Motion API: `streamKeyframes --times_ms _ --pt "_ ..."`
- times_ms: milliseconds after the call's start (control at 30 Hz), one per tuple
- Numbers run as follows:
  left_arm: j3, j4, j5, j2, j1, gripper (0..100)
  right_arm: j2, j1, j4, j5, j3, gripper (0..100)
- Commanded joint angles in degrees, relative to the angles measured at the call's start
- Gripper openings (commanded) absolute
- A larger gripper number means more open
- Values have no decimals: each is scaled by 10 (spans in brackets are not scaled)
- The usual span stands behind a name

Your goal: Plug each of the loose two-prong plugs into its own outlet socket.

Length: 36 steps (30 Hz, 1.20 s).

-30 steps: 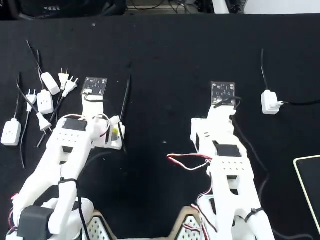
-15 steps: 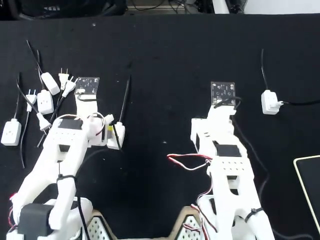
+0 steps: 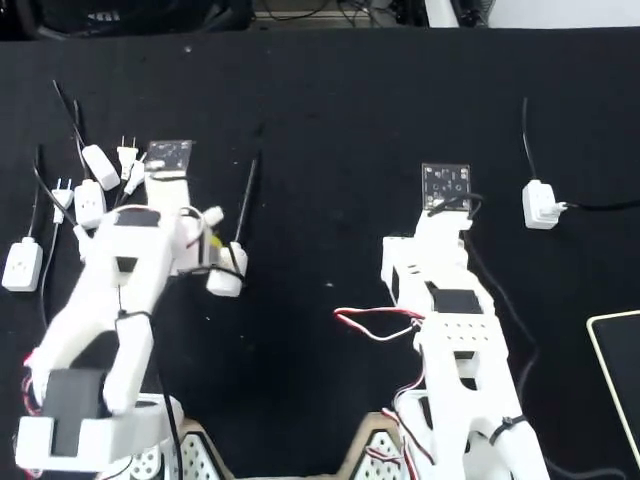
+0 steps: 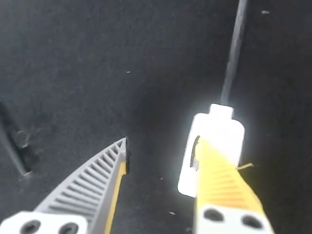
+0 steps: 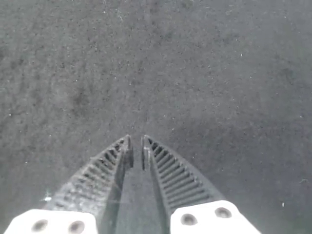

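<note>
High view: outlet socket [image 3: 226, 271] seemingly points its cord [image 3: 248, 200] away.

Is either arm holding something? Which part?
Nothing is held. The left end effector is open beside the white plastic socket block; the right end effector is shut, empty.

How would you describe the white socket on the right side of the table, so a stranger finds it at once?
Start from the black table and go to its right side. A white socket lies there, black cords running from it. The other sockets lie on the left among loose plugs; this one lies alone.
</note>
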Motion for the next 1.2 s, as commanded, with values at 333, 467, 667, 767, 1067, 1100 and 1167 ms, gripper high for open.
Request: streamKeyframes --times_ms 333,467,667,767,1067,1100,1167 --pt "-176 176 2 10 -87 220 2 -4 -11 -4 -20 32" --pt "-235 263 2 10 -51 220 1 -4 -11 -4 -20 32" --pt "-210 289 -77 10 60 220 1 -4 -11 -4 -20 32" --pt "-178 258 -98 14 86 220 0 -3 -11 -4 -20 32" --pt "-102 118 -121 15 -22 220 0 -4 -11 -3 -20 32" --pt "-101 115 -137 15 -34 220 0 -5 -11 -3 -20 32" --pt "-102 113 -158 11 -59 220 0 -5 -11 -3 -20 32"
